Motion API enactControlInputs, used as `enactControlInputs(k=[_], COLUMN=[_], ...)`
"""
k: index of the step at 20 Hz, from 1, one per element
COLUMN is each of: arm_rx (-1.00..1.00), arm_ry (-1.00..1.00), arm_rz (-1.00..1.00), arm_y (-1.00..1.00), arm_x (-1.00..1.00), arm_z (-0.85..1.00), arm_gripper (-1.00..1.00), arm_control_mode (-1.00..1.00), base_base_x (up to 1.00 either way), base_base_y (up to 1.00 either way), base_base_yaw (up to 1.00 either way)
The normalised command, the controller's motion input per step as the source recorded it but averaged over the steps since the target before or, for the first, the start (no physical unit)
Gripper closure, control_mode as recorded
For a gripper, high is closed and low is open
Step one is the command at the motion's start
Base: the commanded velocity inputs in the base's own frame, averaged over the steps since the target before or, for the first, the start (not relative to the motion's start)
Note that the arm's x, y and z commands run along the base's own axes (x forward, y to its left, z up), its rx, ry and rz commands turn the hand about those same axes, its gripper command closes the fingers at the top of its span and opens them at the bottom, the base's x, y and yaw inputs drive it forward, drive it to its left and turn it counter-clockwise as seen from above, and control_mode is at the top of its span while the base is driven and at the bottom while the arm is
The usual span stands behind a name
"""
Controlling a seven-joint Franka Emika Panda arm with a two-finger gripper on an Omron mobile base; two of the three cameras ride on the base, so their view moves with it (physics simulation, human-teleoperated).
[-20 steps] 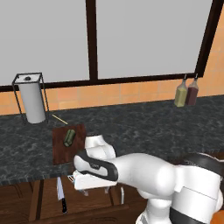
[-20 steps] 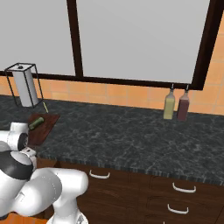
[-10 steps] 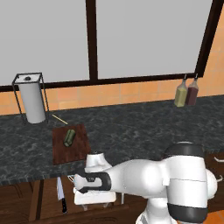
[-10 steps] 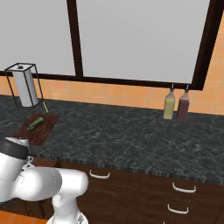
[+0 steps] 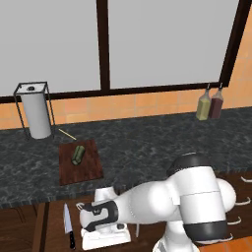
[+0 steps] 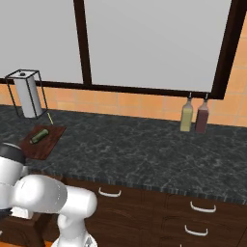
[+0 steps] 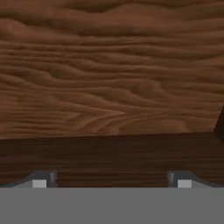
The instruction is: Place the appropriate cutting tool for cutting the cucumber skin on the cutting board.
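Note:
The dark green cucumber (image 5: pixel 78 154) (image 6: pixel 39 136) lies on the reddish-brown cutting board (image 5: pixel 88 168) (image 6: pixel 42 147) at the left of the dark counter. The cutting tool is visible to me. My arm bends down below the counter's front edge, and its white hand (image 5: pixel 105 235) hangs low over an open wooden drawer. In the hand view my gripper (image 7: pixel 111 181) is open, its fingertips (image 7: pixel 39 182) wide apart, nothing between them. They face bare brown wood close ahead.
A long knife with a black handle (image 5: pixel 67 227) lies in the drawer left of the hand. A paper towel holder (image 5: pixel 35 114) (image 6: pixel 26 94) and a thin yellow stick (image 5: pixel 66 134) stand behind the board. Two bottles (image 5: pixel 209 104) (image 6: pixel 193 116) stand at the back right.
The arm has swung down from counter height to below the counter's front edge, over the drawer. The jaws have stayed open.

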Motion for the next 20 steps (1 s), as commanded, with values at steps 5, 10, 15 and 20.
enactControlInputs(k=[5, 10, 15, 20], arm_rx=[-0.04, -0.09, -0.08, 0.01], arm_ry=[0.13, 0.1, -0.01, -0.29], arm_rz=[0.0, 0.0, 0.0, 0.0], arm_y=[0.0, -0.01, 0.15, 0.14], arm_x=[-0.77, -0.53, 0.28, 0.26], arm_z=[0.16, 0.73, 0.57, 0.02], arm_gripper=[-1.0, -1.0, -1.0, -1.0], arm_control_mode=[-1.0, -1.0, -1.0, -1.0], base_base_x=[0.0, 0.0, 0.0, 0.0], base_base_y=[0.0, 0.0, 0.0, 0.0], base_base_yaw=[0.0, 0.0, 0.0, 0.0])
